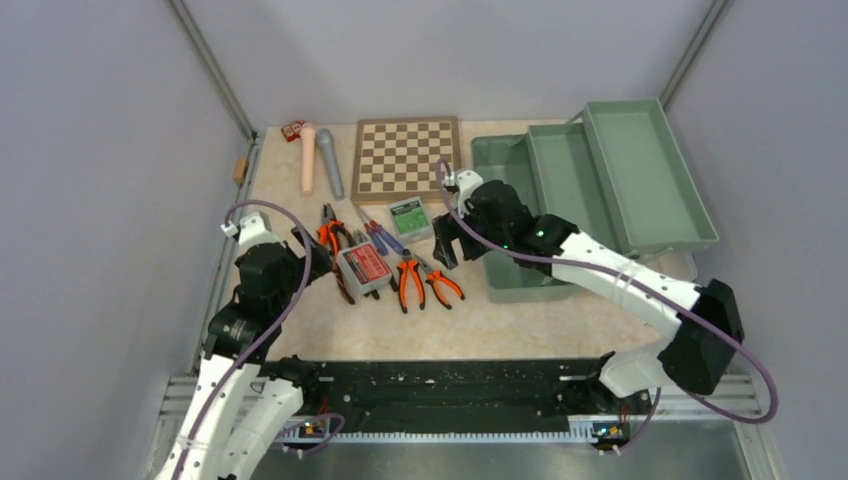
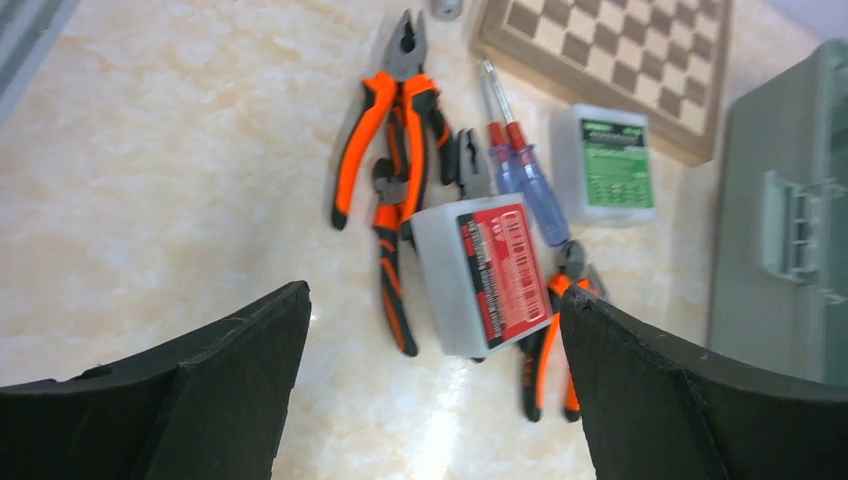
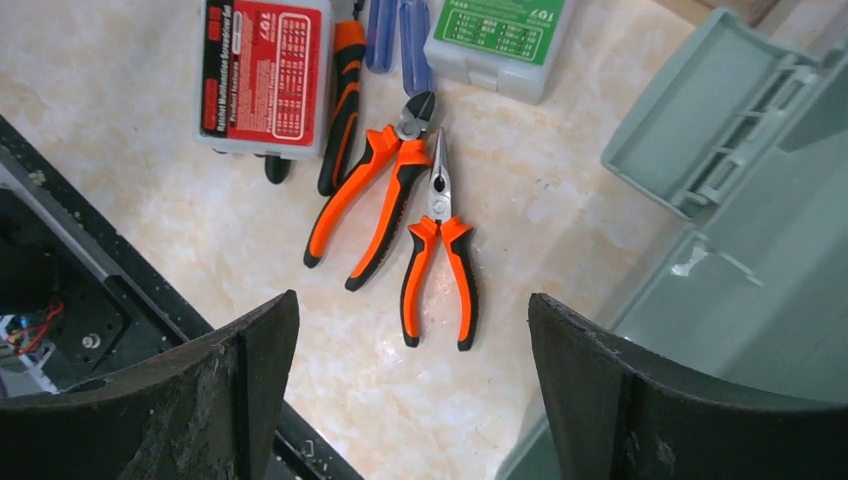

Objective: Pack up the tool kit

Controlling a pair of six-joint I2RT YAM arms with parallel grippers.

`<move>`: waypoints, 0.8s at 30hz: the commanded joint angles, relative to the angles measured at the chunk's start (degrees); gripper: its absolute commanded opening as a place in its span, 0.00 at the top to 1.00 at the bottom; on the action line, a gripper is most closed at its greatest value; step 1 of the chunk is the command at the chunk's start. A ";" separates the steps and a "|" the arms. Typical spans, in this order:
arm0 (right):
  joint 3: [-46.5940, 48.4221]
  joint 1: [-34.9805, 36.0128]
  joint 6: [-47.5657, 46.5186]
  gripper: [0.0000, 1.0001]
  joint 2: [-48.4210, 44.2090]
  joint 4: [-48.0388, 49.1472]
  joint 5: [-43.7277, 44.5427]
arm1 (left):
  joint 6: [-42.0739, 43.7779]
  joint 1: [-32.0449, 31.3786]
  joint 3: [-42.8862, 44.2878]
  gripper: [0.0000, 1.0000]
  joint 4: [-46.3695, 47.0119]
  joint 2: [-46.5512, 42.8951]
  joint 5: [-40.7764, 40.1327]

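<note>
Packing looks barely begun: both empty with jaws spread wide, the left gripper (image 2: 430,300) hovers above the red-labelled box (image 2: 480,275) and the right gripper (image 3: 413,300) above needle-nose pliers (image 3: 438,262) beside the open toolbox (image 1: 650,185), so descending and closing should follow.

matt plastic toolbox (image 1: 640,170); wooden chessboard (image 1: 405,158); glossy tabletop (image 1: 330,330)

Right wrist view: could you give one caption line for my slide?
Open right end effector hovers over orange-handled needle-nose pliers on the beige marbled table, beside the sage-green plastic toolbox.
</note>
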 commanded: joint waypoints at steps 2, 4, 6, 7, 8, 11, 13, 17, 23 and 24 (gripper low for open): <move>1.80 2.55 1.57 0.16 6.90 5.22 1.52 | 8.13 2.55 2.61 0.01 -2.07 1.10 0.25; 2.24 2.93 3.47 0.16 9.37 6.85 4.80 | 11.35 2.69 4.47 0.01 -0.44 1.68 -1.70; 2.49 2.96 5.63 0.15 11.92 8.84 8.33 | 14.51 2.69 5.38 0.01 1.85 2.00 -4.57; 2.93 2.96 6.74 0.14 13.65 9.59 10.14 | 16.07 2.69 5.40 0.01 2.86 2.02 -6.15; 3.73 3.10 7.06 0.14 14.71 10.09 11.87 | 16.49 2.69 5.14 0.01 3.77 1.93 -7.72; 7.99 3.05 6.67 0.12 19.92 10.94 15.50 | 16.39 2.69 0.63 0.02 7.15 0.33 -10.95; 11.08 3.05 6.20 0.10 23.25 11.38 17.10 | 16.79 2.76 -3.53 0.02 10.47 -1.68 -12.68; 16.91 3.05 5.44 0.07 30.56 11.42 20.01 | 16.86 2.78 -4.03 0.02 10.05 -3.71 -14.25; 24.60 3.10 4.39 0.04 39.50 11.89 21.73 | 17.21 2.79 -4.23 0.02 10.19 -4.78 -15.02; 25.83 3.10 4.23 0.04 40.71 11.88 21.38 | 17.18 2.80 -4.27 0.02 10.19 -4.78 -14.79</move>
